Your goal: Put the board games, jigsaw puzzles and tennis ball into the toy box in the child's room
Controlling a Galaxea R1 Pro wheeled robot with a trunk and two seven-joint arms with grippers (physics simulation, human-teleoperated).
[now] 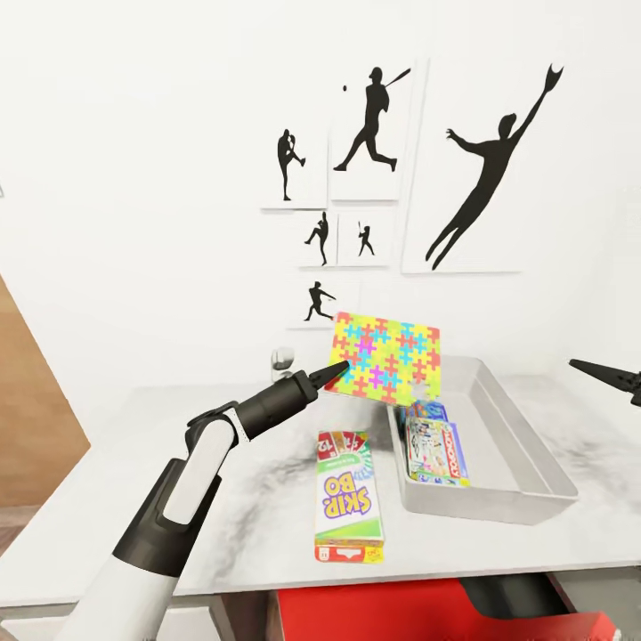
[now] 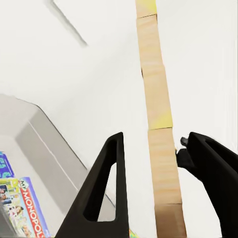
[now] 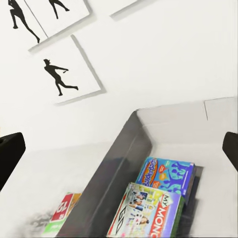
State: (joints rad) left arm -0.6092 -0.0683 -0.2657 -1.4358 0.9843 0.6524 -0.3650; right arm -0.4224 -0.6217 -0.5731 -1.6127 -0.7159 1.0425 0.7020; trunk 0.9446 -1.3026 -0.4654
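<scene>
White wall with silhouette prints backed the pale worktop (image 1: 133,463). At frame centre the left hand (image 1: 326,374) was clamped on a jigsaw puzzle's (image 1: 388,358) edge, above the toy box's (image 1: 525,445) far-left corner. It should probably travel right before letting go, clear of the SKIP-BO box (image 1: 347,494).

Two board games (image 1: 434,442) in toy box (image 1: 521,450), SKIP-BO (image 1: 346,497) left

Left arm (image 1: 191,481): white shells, black joints; grippers' fingers (image 2: 106,193) matte black (tapered, slotted).
</scene>
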